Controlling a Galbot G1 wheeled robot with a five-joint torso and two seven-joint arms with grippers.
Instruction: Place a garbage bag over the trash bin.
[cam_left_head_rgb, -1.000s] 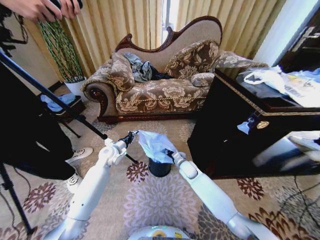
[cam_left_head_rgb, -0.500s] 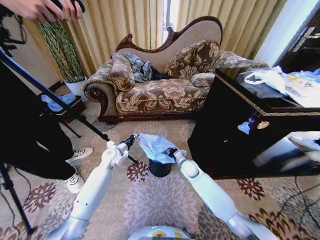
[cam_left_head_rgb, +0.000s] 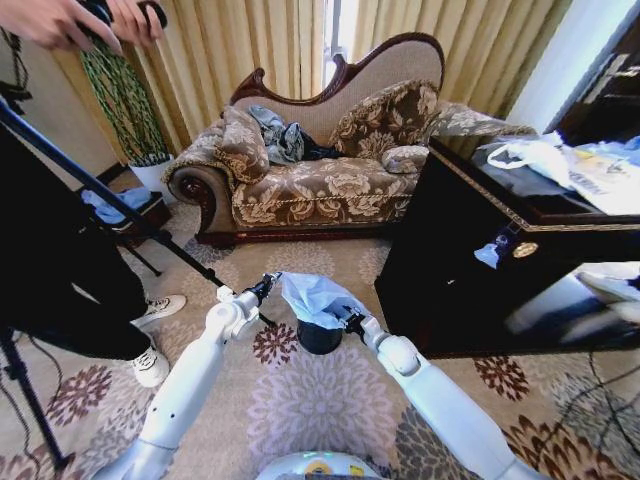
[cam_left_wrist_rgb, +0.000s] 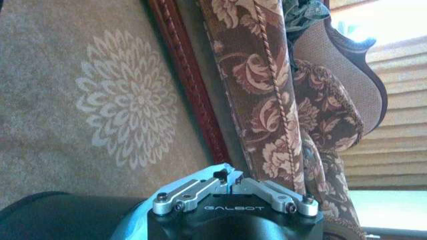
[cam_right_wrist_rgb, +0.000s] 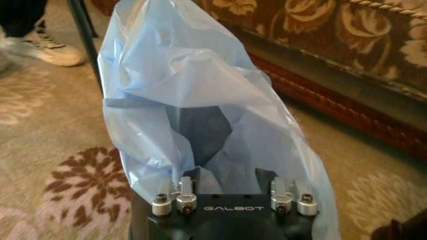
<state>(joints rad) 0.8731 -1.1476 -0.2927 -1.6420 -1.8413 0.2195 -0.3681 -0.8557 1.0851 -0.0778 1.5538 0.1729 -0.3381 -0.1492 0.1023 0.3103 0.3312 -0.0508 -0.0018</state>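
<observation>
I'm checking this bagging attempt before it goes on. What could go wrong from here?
The thin pale blue translucent plastic garbage bag sits bunched above the small black cylindrical trash bin, so it may crumple on top instead of sliding over the rim. The left end effector holds the bag while the right end effector opens; the thin film could tear or slip free.

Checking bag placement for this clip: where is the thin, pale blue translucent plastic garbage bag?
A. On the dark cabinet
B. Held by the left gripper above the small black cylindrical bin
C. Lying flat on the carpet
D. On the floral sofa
B: the garbage bag hangs over the black bin, held by the left gripper, with the right gripper open at its near edge.
</observation>
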